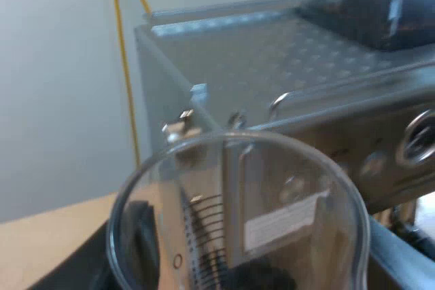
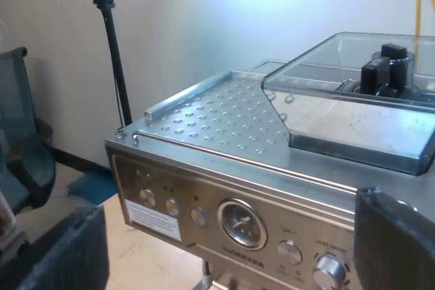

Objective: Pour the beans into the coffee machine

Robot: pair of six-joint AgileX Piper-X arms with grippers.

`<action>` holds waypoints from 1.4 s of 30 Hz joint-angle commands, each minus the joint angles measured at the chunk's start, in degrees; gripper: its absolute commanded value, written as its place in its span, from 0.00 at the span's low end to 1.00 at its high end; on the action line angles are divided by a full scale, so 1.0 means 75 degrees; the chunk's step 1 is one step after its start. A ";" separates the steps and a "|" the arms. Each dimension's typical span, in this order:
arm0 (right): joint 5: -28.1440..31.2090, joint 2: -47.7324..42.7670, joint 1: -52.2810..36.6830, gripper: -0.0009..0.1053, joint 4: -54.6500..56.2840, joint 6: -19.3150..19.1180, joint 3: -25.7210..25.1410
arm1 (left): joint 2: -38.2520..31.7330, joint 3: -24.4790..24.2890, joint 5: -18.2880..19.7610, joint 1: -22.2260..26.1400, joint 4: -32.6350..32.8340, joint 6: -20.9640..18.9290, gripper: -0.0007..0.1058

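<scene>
**Clearance around the espresso machine (image 2: 204, 215).** Open passage lies above the dimpled top plate (image 2: 224, 113), from the raised front rail (image 2: 231, 157) back to the bean hopper (image 2: 353, 106), the one tall obstacle on that surface. The measuring glass (image 1: 238, 222) sits close before the machine's upper corner; contact cannot be told. Off to the machine's side, a light stand (image 2: 115, 59) and a chair (image 2: 20, 147) bound the approach.

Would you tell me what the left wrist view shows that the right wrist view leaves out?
Left wrist view: the measuring glass, raised beside the espresso machine's top edge. Right wrist view: the machine's front with its pressure gauge, buttons and knob, between the open right gripper's fingers. Both: the dimpled top and the bean hopper.
</scene>
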 commanded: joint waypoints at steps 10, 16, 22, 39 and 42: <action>0.0419 -0.0052 0.0009 0.75 -0.1414 -0.0357 -0.0061 | 0.1111 -0.1623 -0.0319 -0.0123 0.0311 0.0335 0.31; 0.0419 -0.0052 0.0009 0.75 -0.1401 -0.0357 -0.0061 | 0.2138 -0.2422 -0.0343 -0.0576 0.0311 0.0335 0.31; 0.0419 -0.0052 0.0009 0.75 -0.1401 -0.0341 -0.0061 | 0.3289 -0.3449 -0.0393 -0.0674 0.0311 0.0335 0.31; 0.0419 -0.0052 0.0009 0.75 -0.1095 -0.0341 -0.0061 | 0.5802 -0.6171 -0.1003 -0.1351 0.0320 0.0953 0.31; 0.0419 -0.0052 0.0009 0.75 -0.1095 -0.0341 -0.0061 | 0.6157 -0.6648 -0.1200 -0.1574 0.0320 0.1132 0.31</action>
